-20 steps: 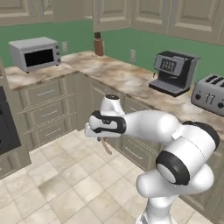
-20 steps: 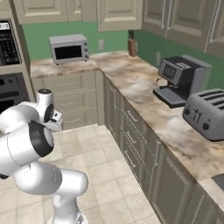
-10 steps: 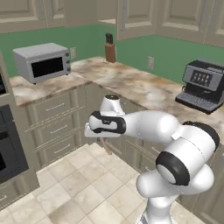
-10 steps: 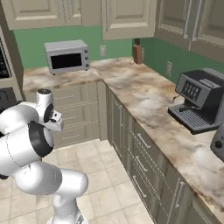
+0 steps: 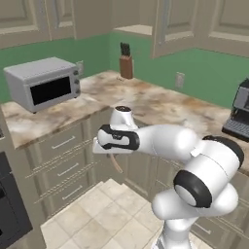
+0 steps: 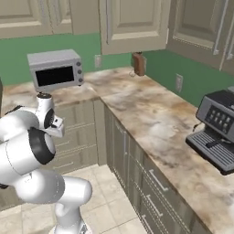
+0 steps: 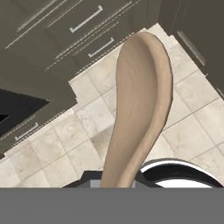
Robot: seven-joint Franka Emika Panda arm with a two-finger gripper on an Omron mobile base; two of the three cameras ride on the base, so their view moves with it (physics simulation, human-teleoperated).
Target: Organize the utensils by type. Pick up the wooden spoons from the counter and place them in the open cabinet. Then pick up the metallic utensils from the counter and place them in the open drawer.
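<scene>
in the hand view the gripper's own fingers are cut off at the bottom edge, so how wide they stand cannot be told directly; a wooden spoon [image 7: 140, 105] rises from between them and appears to be gripped there. its handle end is hidden low in that view, and just the pale tan oval bowl and the widening neck show, smooth and faintly grained. in the left base view the gripper [image 5: 113, 154] hangs below the arm's wrist over the tiled floor [image 5: 92, 219], in front of the beige lower drawers [image 5: 65, 160], with the spoon a thin orange-brown sliver pointing down from it; the fingers themselves are too small to make out. in the right base view the hand is mostly hidden behind the arm's own white links. the marbled counter [image 5: 160, 104] runs along the green wall, carrying a grey microwave [image 5: 44, 82], a knife block [image 5: 126, 63] in the corner and a dark coffee machine [image 6: 217, 128] further right.
</scene>
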